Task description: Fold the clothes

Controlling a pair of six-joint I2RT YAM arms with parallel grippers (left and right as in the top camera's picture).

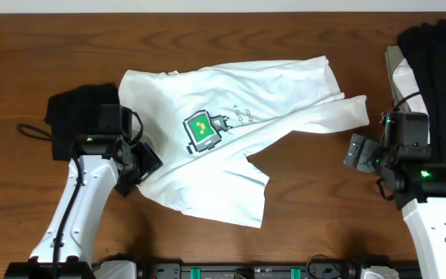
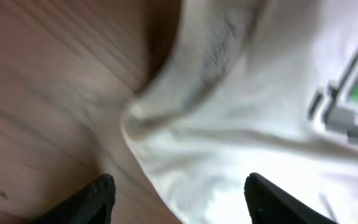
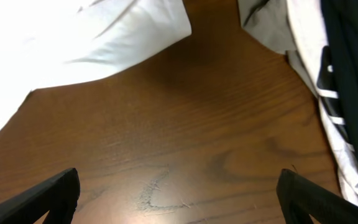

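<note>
Looking down from overhead, the white T-shirt (image 1: 231, 159) sprawls crumpled on the table (image 1: 300, 232), chest print (image 1: 202, 130) face up. Its long axis runs slantwise, from the flap below the print up to the sleeve (image 1: 347, 112) well right of the print. The left gripper (image 1: 134, 167) sits at the cloth's edge, left of and below the print. The right gripper (image 1: 356, 151) waits far right of the print, off the cloth.

Left wrist now: the left gripper (image 2: 182, 199) has its fingers apart, a rumpled T-shirt (image 2: 241, 124) edge between them, nothing pinched.

Right wrist: the right gripper (image 3: 179, 193) is spread wide over bare wood, the sleeve (image 3: 104, 37) ahead.

This looks light and limp, so it'll sag and drag. Best pinched at corners or edges, not mid-panel.
</note>
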